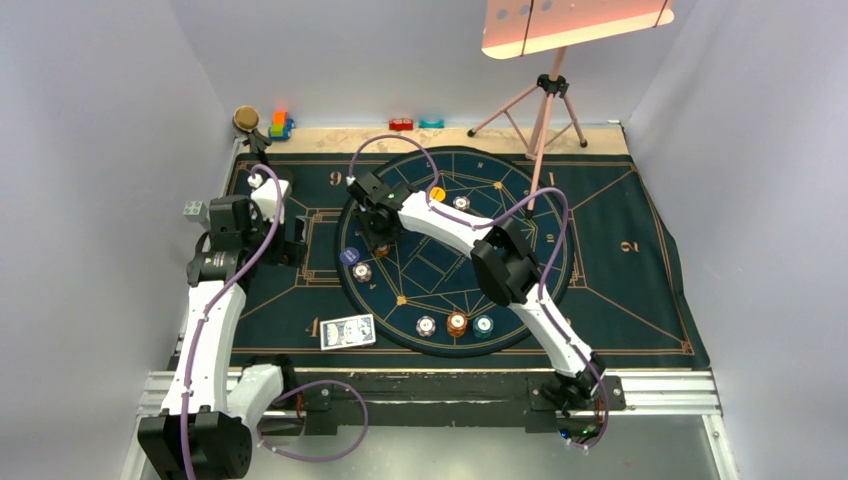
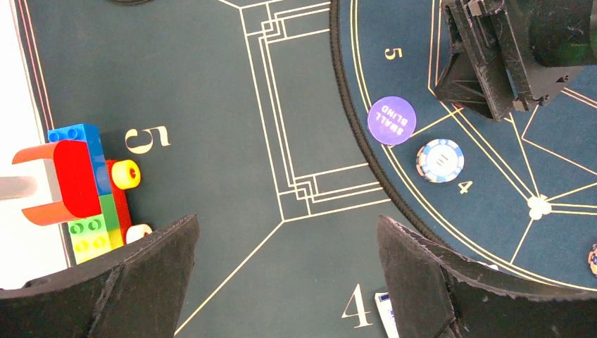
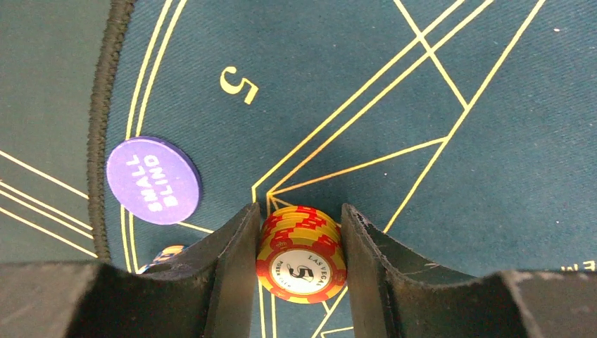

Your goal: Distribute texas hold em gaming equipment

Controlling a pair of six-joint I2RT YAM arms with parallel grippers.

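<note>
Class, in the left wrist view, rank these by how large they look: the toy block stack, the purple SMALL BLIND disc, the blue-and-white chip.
1. Largest: the toy block stack, clearly.
2. The purple SMALL BLIND disc and the blue-and-white chip look about alike, so I do not rank one above the other.

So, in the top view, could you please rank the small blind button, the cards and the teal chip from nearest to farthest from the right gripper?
1. Nearest: small blind button, just left of the right gripper.
2. Then: cards, near edge, left side.
3. Farthest: teal chip, near edge, right side.
</note>
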